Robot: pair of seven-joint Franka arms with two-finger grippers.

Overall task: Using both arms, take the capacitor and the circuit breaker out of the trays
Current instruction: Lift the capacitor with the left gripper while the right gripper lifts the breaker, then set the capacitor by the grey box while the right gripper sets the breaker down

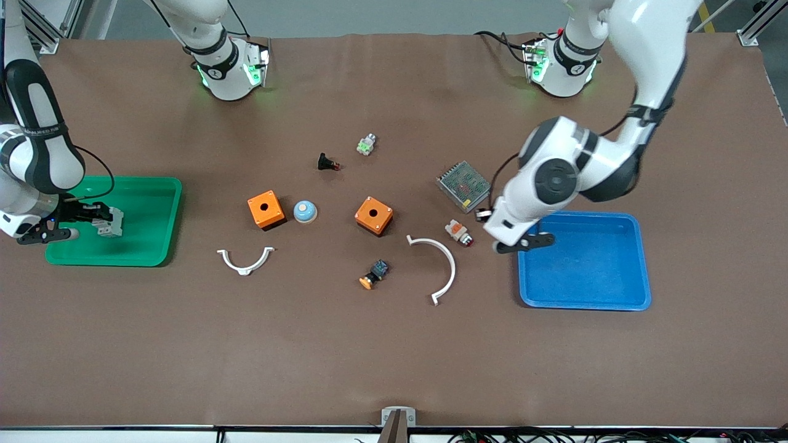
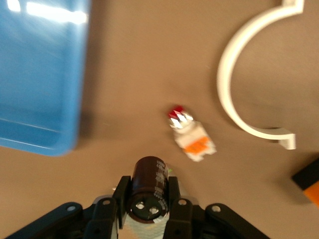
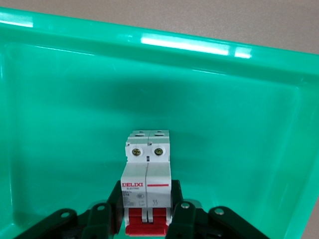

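My right gripper (image 1: 101,220) is shut on the breaker (image 1: 111,223), a white-grey block with red levers. It holds the breaker low over the green tray (image 1: 154,246). In the right wrist view the breaker (image 3: 147,164) sits between the fingers of the gripper (image 3: 147,199), with the tray's floor (image 3: 239,149) under it. My left gripper (image 1: 486,215) is shut on the capacitor (image 2: 149,174), a small dark cylinder. It is over the table beside the blue tray (image 1: 591,303), at the tray's corner toward the right arm's end. The left wrist view shows the gripper (image 2: 148,188) and the tray (image 2: 40,89).
A white-and-orange button (image 1: 458,232) and a grey mesh box (image 1: 463,186) lie close to the left gripper. Mid-table are two orange boxes (image 1: 266,209) (image 1: 373,215), a blue dome (image 1: 305,211), a black flared button (image 1: 328,163), two white arcs (image 1: 245,261) (image 1: 446,264) and an orange-capped part (image 1: 374,275).
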